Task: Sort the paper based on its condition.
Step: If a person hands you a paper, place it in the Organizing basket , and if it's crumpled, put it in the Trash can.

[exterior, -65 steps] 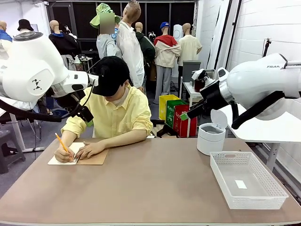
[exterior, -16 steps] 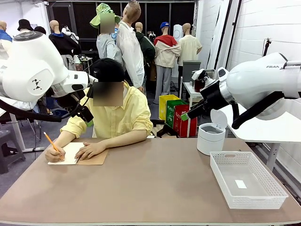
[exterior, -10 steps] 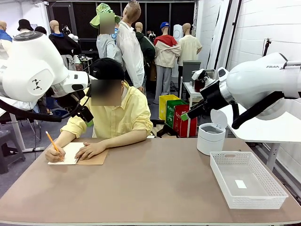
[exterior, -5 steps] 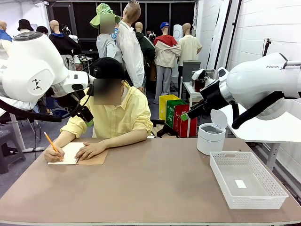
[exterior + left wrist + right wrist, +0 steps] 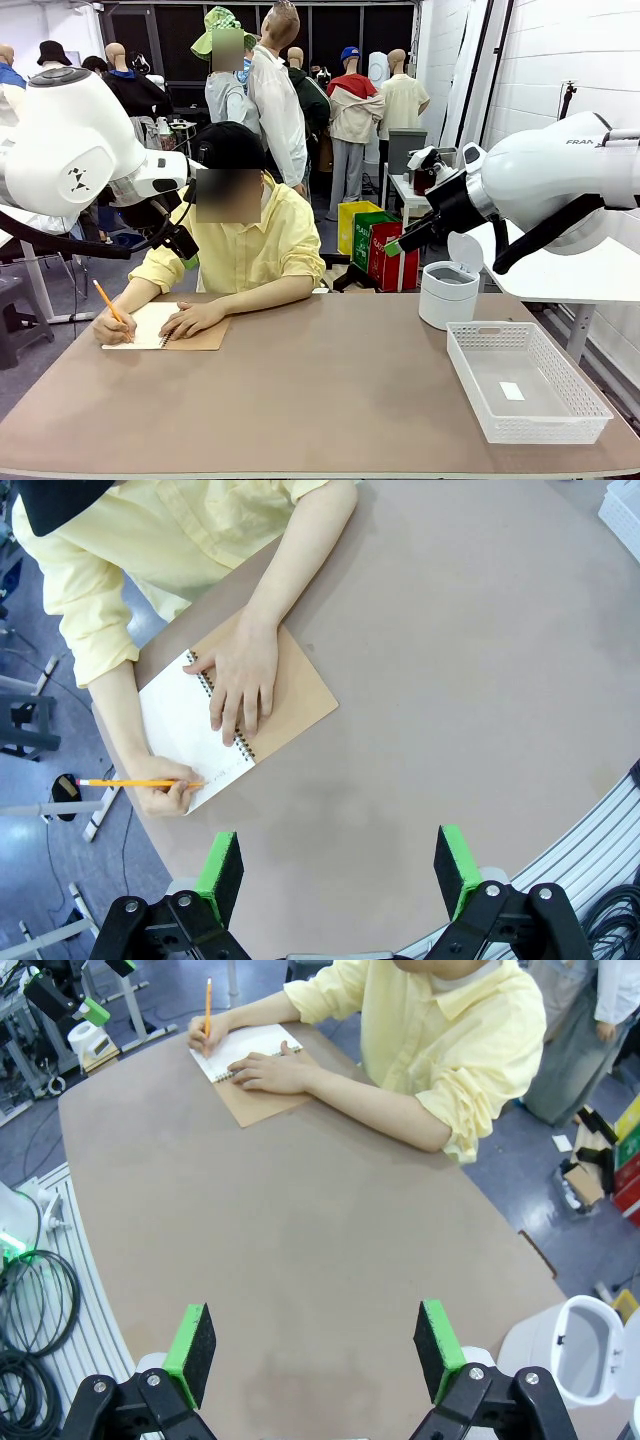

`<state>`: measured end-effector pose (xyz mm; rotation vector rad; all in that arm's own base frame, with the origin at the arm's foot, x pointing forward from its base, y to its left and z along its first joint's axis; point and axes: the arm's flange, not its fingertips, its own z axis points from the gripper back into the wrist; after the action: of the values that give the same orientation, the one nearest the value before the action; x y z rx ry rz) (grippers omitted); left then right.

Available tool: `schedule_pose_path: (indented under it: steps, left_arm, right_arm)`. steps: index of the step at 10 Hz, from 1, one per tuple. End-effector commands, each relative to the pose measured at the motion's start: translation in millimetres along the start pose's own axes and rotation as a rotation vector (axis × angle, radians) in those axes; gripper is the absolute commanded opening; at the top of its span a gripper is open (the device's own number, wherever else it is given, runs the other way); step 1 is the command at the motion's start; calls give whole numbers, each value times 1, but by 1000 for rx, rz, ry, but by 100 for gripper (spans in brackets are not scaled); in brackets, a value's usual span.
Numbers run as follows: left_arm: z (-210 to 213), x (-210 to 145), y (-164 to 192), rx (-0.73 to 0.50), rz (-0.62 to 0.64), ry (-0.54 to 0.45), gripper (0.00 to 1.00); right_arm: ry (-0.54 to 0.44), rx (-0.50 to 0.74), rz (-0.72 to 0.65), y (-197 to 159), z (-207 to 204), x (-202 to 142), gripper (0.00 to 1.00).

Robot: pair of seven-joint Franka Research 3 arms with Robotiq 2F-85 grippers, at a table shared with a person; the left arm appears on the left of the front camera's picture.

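Note:
Loose paper is out of view. A person at the far left of the table rests one hand on a spiral notebook (image 5: pixel 195 335) with a brown cover, open at a white page (image 5: pixel 185 720). The other hand holds an orange pencil (image 5: pixel 140 782) at the page's edge. The notebook (image 5: pixel 245 1055) also lies far ahead in the right wrist view. My left gripper (image 5: pixel 338 855) hangs open high above the table, near the notebook. My right gripper (image 5: pixel 312 1345) is open too, high over the table's middle. In the front view both the left gripper (image 5: pixel 183 250) and the right gripper (image 5: pixel 395 245) stay raised at the sides.
A white mesh basket (image 5: pixel 500 435) sits at the right front with a small white tag (image 5: pixel 511 391) inside. A white lidded bin (image 5: pixel 447 295) stands open behind it. Bare brown tabletop (image 5: pixel 330 390) spreads across the middle.
The person has lifted their head from writing and drawn the pencil hand slightly left on the page. Both arms have stayed still.

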<state>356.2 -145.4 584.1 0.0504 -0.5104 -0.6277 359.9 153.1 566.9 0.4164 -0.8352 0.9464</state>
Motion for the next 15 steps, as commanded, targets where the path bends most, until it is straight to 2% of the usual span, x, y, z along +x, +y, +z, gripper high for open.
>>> schedule_pose_path:
  steps: [1,15]
  left_arm:
    - [1,0,1,1,2,-6,100]
    - [1,0,1,1,2,-6,100]
  right_arm:
    - [-2,15,-12,-1,-2,0,100]
    - [-2,15,-12,-1,-2,0,100]
